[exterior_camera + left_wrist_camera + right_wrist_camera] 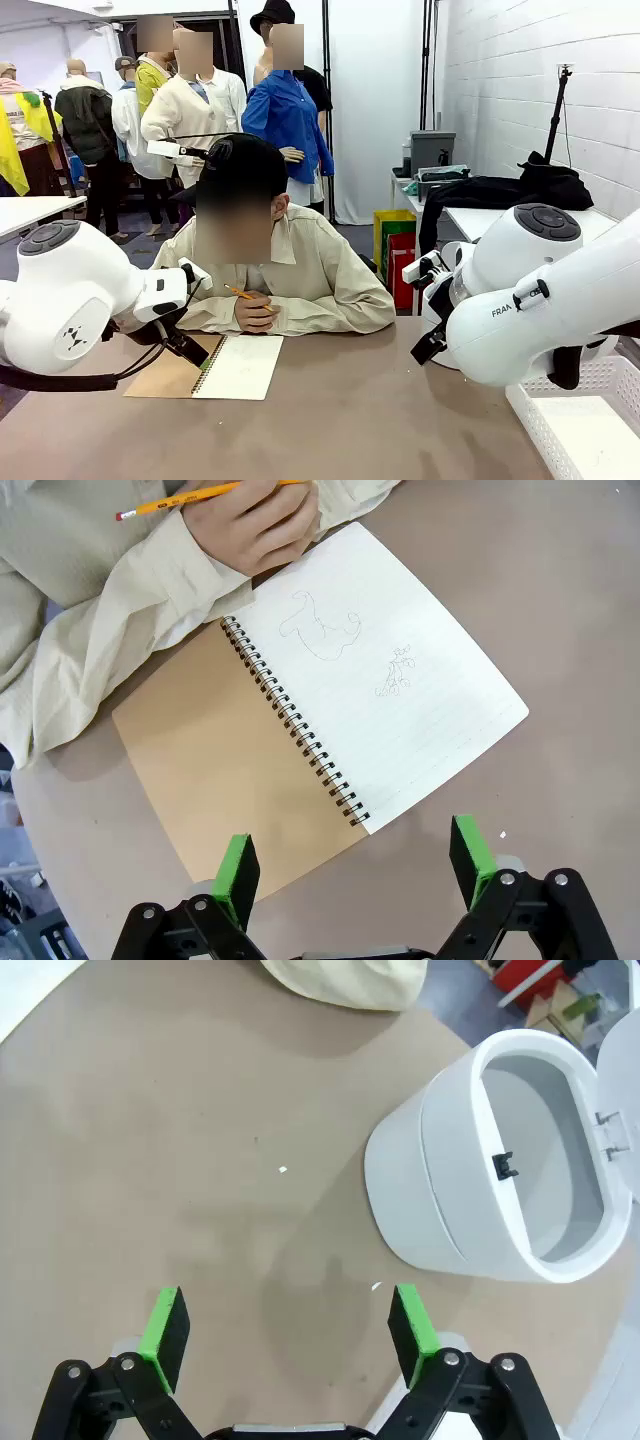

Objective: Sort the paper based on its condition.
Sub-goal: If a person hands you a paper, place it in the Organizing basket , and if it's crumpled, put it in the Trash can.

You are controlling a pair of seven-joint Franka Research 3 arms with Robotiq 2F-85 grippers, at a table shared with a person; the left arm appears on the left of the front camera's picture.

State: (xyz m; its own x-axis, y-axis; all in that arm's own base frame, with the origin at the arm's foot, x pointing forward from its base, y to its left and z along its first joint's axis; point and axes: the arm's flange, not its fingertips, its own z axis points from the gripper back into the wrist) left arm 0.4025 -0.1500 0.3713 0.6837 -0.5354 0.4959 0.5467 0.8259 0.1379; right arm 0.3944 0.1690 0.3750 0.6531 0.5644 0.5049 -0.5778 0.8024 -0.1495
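White paper, one sketched page bound in the notebook, lies at twelve o'clock from my left claw, open and empty like my right claw, so pulling could tear it at the coil.

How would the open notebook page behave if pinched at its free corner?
Probably floppy: the page is one thin sheet lying flat. It sits in the spiral binding, so lifting would likely drag the notebook along or tear it.
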